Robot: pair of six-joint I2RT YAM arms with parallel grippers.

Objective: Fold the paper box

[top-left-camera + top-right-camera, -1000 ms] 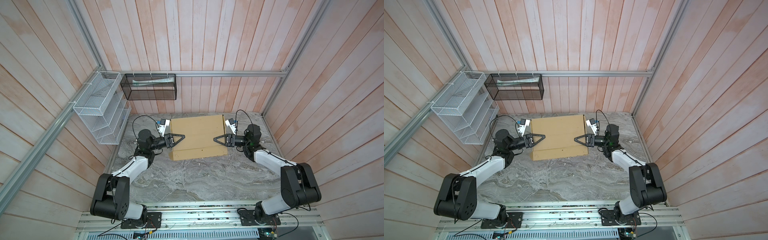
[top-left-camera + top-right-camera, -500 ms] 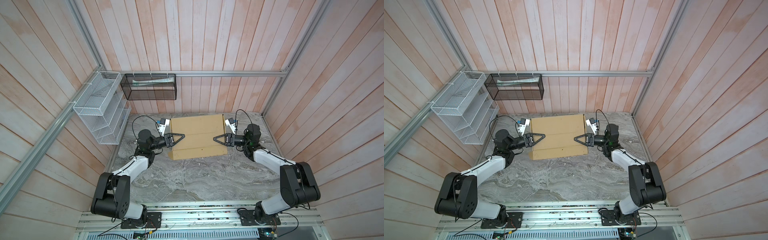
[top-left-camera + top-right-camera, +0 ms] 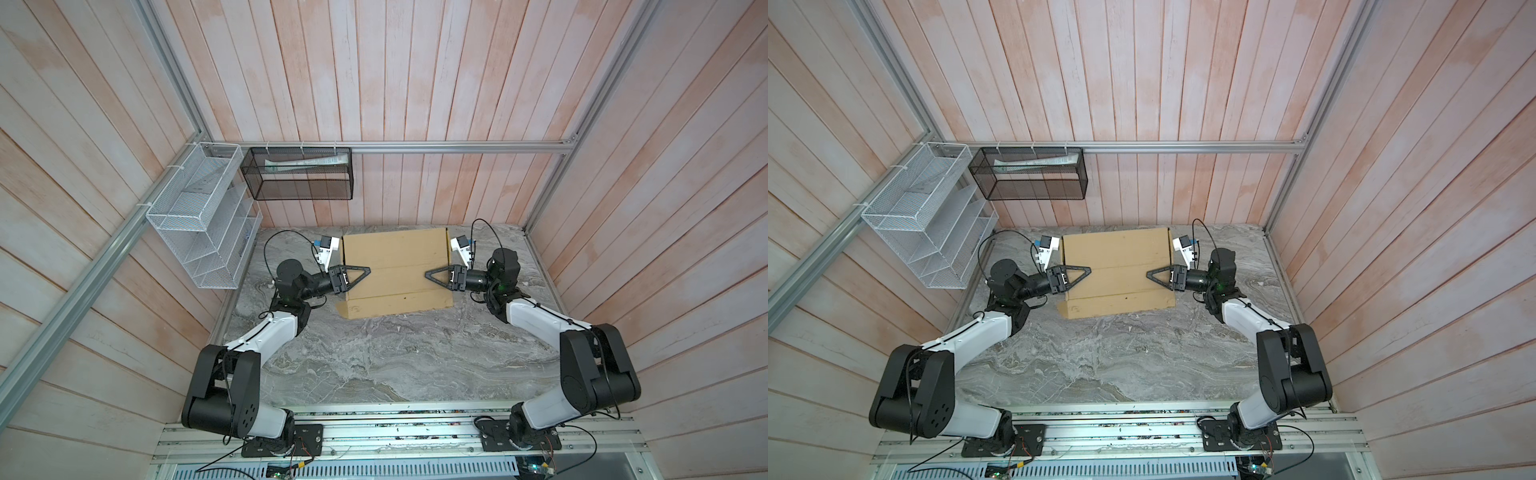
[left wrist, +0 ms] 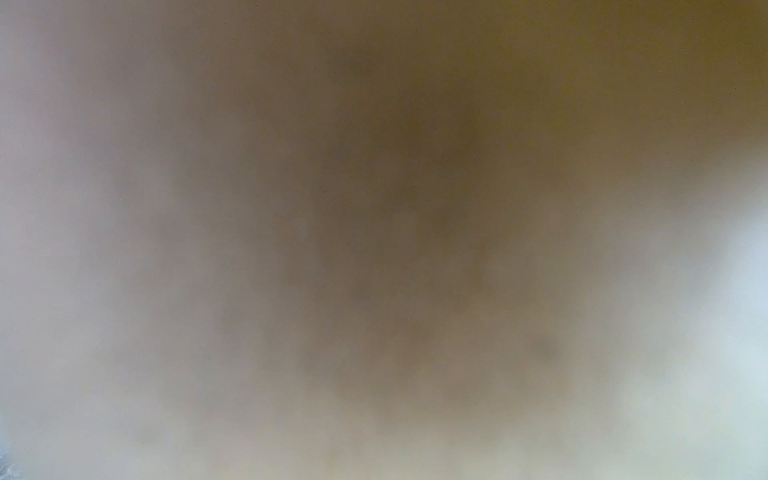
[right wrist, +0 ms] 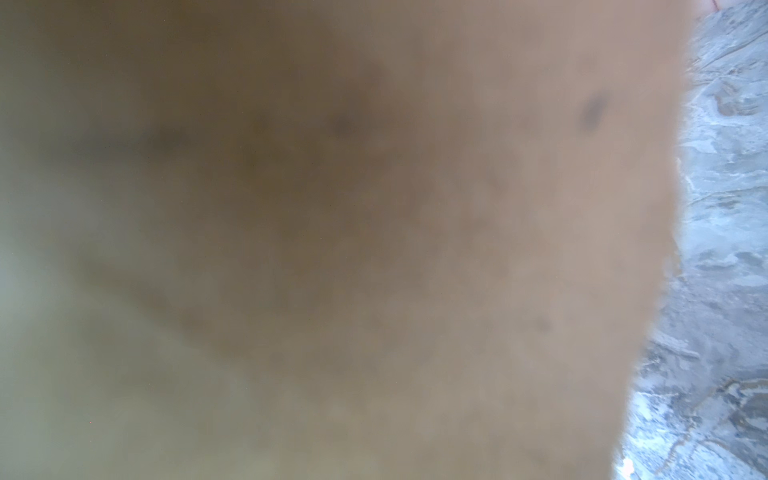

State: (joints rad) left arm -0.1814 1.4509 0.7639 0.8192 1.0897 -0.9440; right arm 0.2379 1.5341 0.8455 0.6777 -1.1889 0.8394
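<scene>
Left pincer, right pincer: both top views only; wrist views blur.

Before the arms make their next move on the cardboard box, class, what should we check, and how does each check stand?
1. Check that the paper box rests on the table: not ok, it is held up above it.
2. Check that the left tool reaches over the box's left edge: ok.
3. Check that the right tool reaches over its right edge: ok.
4. Check whether either tool's jaws are open, shut or gripping cardboard: cannot tell.
5. Check that the wrist views are usable: not ok, blurred tan fills both.
6. Check that the box is fully closed: cannot tell.
</scene>
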